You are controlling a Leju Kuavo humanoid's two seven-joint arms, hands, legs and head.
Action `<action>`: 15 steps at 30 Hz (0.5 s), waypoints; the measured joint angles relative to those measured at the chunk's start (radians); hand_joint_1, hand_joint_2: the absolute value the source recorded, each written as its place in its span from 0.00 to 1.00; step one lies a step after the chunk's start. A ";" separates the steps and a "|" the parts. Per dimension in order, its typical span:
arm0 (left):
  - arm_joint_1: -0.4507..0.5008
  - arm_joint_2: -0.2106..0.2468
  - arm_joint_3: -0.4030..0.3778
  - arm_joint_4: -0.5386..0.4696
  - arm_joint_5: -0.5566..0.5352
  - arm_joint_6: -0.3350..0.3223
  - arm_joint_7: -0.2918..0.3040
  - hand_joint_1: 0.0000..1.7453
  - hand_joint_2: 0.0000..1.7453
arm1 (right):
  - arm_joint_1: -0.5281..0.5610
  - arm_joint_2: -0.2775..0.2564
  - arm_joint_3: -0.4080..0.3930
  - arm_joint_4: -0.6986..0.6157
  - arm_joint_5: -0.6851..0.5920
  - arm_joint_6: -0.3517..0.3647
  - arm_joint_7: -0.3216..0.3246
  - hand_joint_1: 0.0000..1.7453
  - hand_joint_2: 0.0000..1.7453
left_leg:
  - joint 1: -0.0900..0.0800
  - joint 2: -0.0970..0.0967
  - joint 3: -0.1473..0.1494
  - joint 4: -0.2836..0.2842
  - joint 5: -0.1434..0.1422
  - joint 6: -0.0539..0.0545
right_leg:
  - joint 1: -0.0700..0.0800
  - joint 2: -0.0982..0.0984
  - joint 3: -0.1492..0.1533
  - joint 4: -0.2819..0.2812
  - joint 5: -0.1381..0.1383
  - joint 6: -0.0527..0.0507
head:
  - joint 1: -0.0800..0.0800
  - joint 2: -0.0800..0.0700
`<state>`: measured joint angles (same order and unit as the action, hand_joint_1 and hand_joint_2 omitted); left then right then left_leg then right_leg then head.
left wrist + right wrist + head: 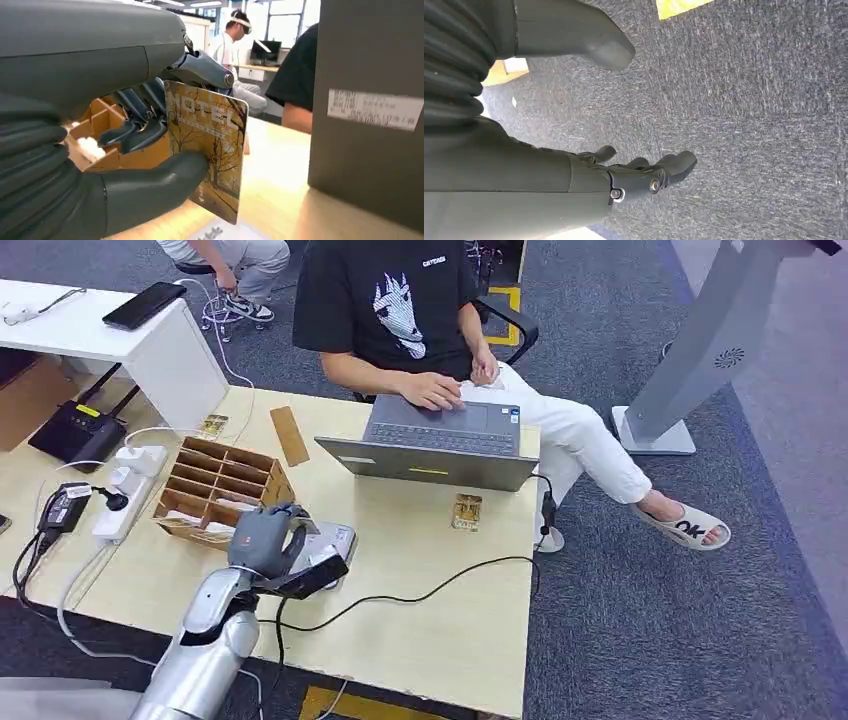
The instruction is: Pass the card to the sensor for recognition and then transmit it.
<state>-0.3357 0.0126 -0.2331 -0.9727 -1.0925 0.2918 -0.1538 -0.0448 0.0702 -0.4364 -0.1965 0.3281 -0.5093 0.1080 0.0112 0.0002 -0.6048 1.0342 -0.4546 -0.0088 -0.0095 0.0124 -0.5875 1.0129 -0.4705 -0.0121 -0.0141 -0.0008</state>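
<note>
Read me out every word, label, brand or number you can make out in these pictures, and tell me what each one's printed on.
"HOTEL": on the yellow tree-patterned card that the left hand holds.
"OK": on the strap of the person's white sandal.
White label on the laptop's back: lines of print, too blurred to read.
Small white chest print on the black T-shirt: too small to read.
Print on the reader below the card: cut off, unreadable.

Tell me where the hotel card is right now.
The card is pinched in the left hand, held upright above the table's near left part, beside the wooden organizer.
</note>
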 joint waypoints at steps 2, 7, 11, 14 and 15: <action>0.002 -0.003 -0.002 0.020 -0.006 -0.002 0.002 1.00 1.00 | 0.000 0.000 -0.001 0.000 0.004 0.003 0.000 0.00 1.00 | 0.000 0.000 0.000 0.000 0.000 0.000 | 0.000 0.000 0.000 0.000 0.000 0.000 | 0.000 0.000; 0.003 -0.004 -0.008 0.081 -0.021 -0.011 0.008 1.00 1.00 | 0.000 0.000 -0.003 0.000 0.015 0.005 0.001 0.00 1.00 | 0.000 0.000 0.000 0.000 -0.001 0.001 | 0.000 0.000 0.000 0.000 0.000 0.000 | 0.000 0.000; 0.002 -0.004 -0.008 0.106 -0.027 -0.011 0.016 1.00 1.00 | 0.000 0.000 -0.003 0.000 0.020 0.005 0.002 0.00 1.00 | 0.000 0.000 0.000 0.000 -0.001 0.001 | 0.000 -0.001 0.000 0.000 0.000 0.000 | 0.000 0.000; -0.001 -0.004 -0.009 0.122 -0.029 -0.009 0.017 1.00 1.00 | 0.000 0.000 -0.003 0.000 0.021 0.005 0.003 0.00 1.00 | 0.000 0.000 0.000 0.000 -0.001 0.001 | 0.000 -0.001 0.001 0.000 0.000 0.000 | 0.000 0.000; -0.003 -0.004 -0.009 0.124 -0.029 -0.009 0.017 1.00 1.00 | 0.000 0.000 -0.003 0.000 0.021 0.005 0.003 0.00 1.00 | 0.000 0.000 0.000 0.000 -0.001 0.001 | 0.000 -0.001 0.001 0.000 0.000 0.000 | 0.000 0.000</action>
<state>-0.3386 0.0084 -0.2419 -0.8484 -1.1219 0.2831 -0.1369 -0.0444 0.0702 -0.4398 -0.1965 0.3487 -0.5039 0.1106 0.0111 0.0001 -0.6043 1.0342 -0.4554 -0.0076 -0.0095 0.0113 -0.5865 1.0129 -0.4706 -0.0119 -0.0141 -0.0008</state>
